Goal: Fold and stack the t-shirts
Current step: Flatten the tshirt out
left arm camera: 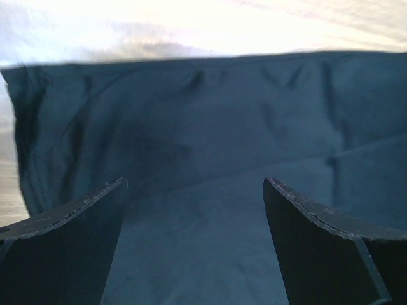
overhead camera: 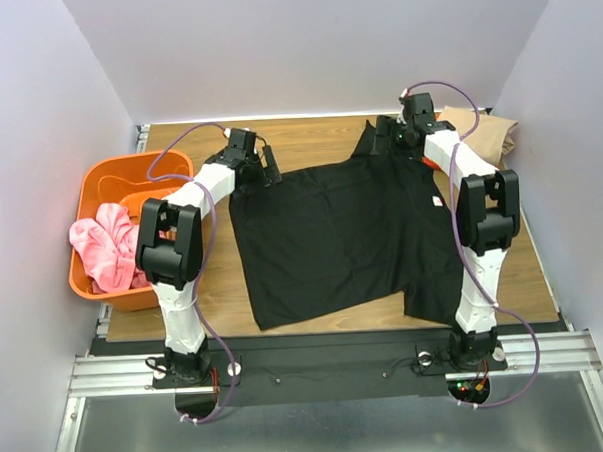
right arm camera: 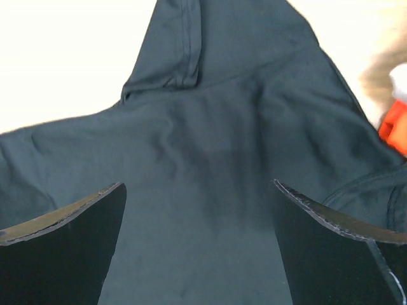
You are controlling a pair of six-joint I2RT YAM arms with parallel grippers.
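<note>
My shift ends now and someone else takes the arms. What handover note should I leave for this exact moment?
Left tool open, above the black t-shirt's far left edge. Right tool open, above its far sleeve. Neither holds anything.
Black t-shirt spread flat mid-table, unfolded. Tan t-shirt lies at the far right corner. Pink cloth sits in the orange basket, left.
Done: black shirt laid out. Left: fold it, then stack.

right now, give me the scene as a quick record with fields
black t-shirt: spread out on the table, centre
tan t-shirt: far right corner, behind the right arm
left tool: open, above the black t-shirt's far left edge
right tool: open, above its far sleeve
basket: orange, at the left, pink cloth inside
</note>
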